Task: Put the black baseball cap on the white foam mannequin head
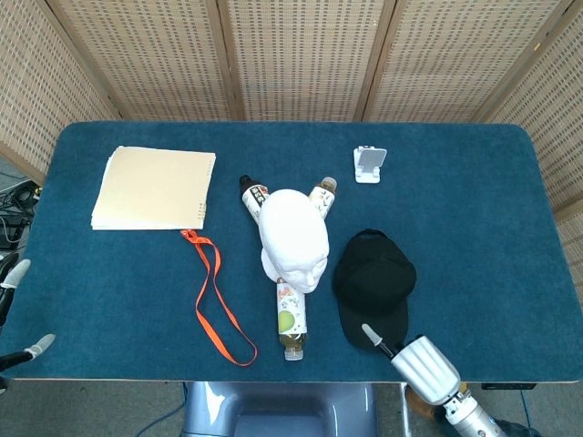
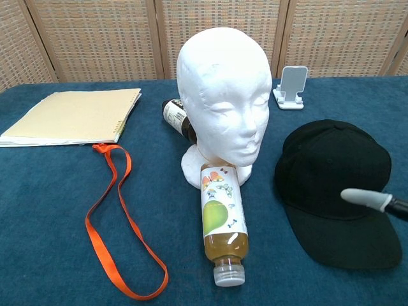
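Observation:
The black baseball cap (image 1: 373,278) lies flat on the blue table, brim toward the front edge, just right of the white foam mannequin head (image 1: 293,238). The head stands upright and bare. In the chest view the cap (image 2: 335,169) is at the right and the head (image 2: 223,89) in the middle. My right hand (image 1: 414,360) reaches in at the front edge, and one fingertip (image 1: 369,335) is over the brim; that finger (image 2: 366,199) also shows in the chest view. It holds nothing. Only two spread fingertips of my left hand (image 1: 9,276) show at the far left edge.
A juice bottle (image 1: 291,314) lies in front of the mannequin head, and two dark bottles (image 1: 250,194) lie behind it. An orange lanyard (image 1: 214,300) and a tan notebook (image 1: 155,187) are at the left. A white phone stand (image 1: 369,164) is behind the cap.

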Robot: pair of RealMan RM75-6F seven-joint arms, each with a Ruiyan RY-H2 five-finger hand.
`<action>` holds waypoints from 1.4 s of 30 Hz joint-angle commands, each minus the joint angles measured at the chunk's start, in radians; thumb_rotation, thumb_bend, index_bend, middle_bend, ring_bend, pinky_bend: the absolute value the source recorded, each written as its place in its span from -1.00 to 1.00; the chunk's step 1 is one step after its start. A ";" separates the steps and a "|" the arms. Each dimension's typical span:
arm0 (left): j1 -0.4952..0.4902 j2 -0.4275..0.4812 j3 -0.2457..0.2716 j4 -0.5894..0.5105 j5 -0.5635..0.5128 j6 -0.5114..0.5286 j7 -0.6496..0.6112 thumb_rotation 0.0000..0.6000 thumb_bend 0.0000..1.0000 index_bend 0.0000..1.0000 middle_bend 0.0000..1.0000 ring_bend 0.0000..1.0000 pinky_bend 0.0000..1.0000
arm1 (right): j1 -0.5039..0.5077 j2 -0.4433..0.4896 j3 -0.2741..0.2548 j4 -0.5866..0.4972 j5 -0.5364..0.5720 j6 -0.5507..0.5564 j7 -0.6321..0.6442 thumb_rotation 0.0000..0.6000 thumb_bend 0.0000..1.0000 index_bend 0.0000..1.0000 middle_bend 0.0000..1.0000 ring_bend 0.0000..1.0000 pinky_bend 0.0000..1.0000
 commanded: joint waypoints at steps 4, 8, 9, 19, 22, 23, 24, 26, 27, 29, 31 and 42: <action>-0.002 0.000 -0.002 -0.002 -0.006 -0.005 0.002 1.00 -1.00 -1.00 -1.00 -1.00 -1.00 | 0.036 -0.079 0.004 0.067 0.020 -0.087 -0.056 1.00 -1.00 -1.00 0.78 1.00 1.00; -0.005 -0.001 -0.004 -0.003 -0.012 -0.010 0.007 1.00 -1.00 -1.00 -1.00 -1.00 -1.00 | 0.054 -0.115 0.009 0.086 0.030 -0.114 -0.060 1.00 -1.00 -1.00 0.79 1.00 1.00; -0.006 -0.002 -0.004 -0.004 -0.013 -0.012 0.009 1.00 -1.00 -1.00 -1.00 -1.00 -1.00 | 0.061 -0.125 0.011 0.091 0.031 -0.120 -0.060 1.00 -0.98 -1.00 0.79 1.00 1.00; -0.005 0.000 -0.006 -0.003 -0.020 -0.010 0.003 1.00 -1.00 -1.00 -1.00 -1.00 -1.00 | 0.094 -0.182 0.034 0.149 0.061 -0.137 -0.056 1.00 -0.41 -1.00 0.80 1.00 1.00; -0.007 0.000 -0.006 -0.003 -0.020 -0.013 0.003 1.00 -1.00 -1.00 -1.00 -1.00 -1.00 | 0.099 -0.192 0.035 0.153 0.070 -0.135 -0.056 1.00 -0.40 -0.99 0.80 1.00 1.00; -0.007 0.001 -0.006 -0.003 -0.019 -0.014 0.004 1.00 -1.00 -1.00 -1.00 -1.00 -1.00 | 0.100 -0.195 0.035 0.155 0.072 -0.136 -0.059 1.00 -0.39 -0.97 0.80 1.00 1.00; -0.007 0.000 -0.005 -0.003 -0.019 -0.014 0.004 1.00 -1.00 -1.00 -1.00 -1.00 -1.00 | 0.101 -0.198 0.036 0.158 0.075 -0.137 -0.063 1.00 -0.38 -0.95 0.80 1.00 1.00; -0.007 0.001 -0.005 -0.003 -0.018 -0.013 0.004 1.00 -1.00 -1.00 -1.00 -1.00 -1.00 | 0.101 -0.204 0.038 0.163 0.082 -0.138 -0.069 1.00 -0.36 -0.89 0.80 1.00 1.00; -0.006 0.001 -0.005 -0.003 -0.018 -0.013 0.003 1.00 -1.00 -1.00 -1.00 -1.00 -1.00 | 0.102 -0.209 0.039 0.166 0.087 -0.137 -0.072 1.00 -0.35 -0.87 0.80 1.00 1.00; -0.005 0.001 -0.005 -0.003 -0.019 -0.012 0.002 1.00 -1.00 -1.00 -1.00 -1.00 -1.00 | 0.102 -0.215 0.043 0.169 0.095 -0.131 -0.072 1.00 -0.35 -0.81 0.80 1.00 1.00; -0.005 0.001 -0.005 -0.003 -0.020 -0.011 0.001 1.00 -1.00 -1.00 -1.00 -1.00 -1.00 | 0.101 -0.221 0.048 0.168 0.107 -0.123 -0.070 1.00 -0.34 -0.74 0.80 1.00 1.00; -0.006 0.002 -0.004 -0.003 -0.019 -0.013 0.001 1.00 -1.00 -1.00 -1.00 -1.00 -1.00 | 0.105 -0.242 0.052 0.165 0.135 -0.113 -0.088 1.00 -0.26 -0.49 0.80 1.00 1.00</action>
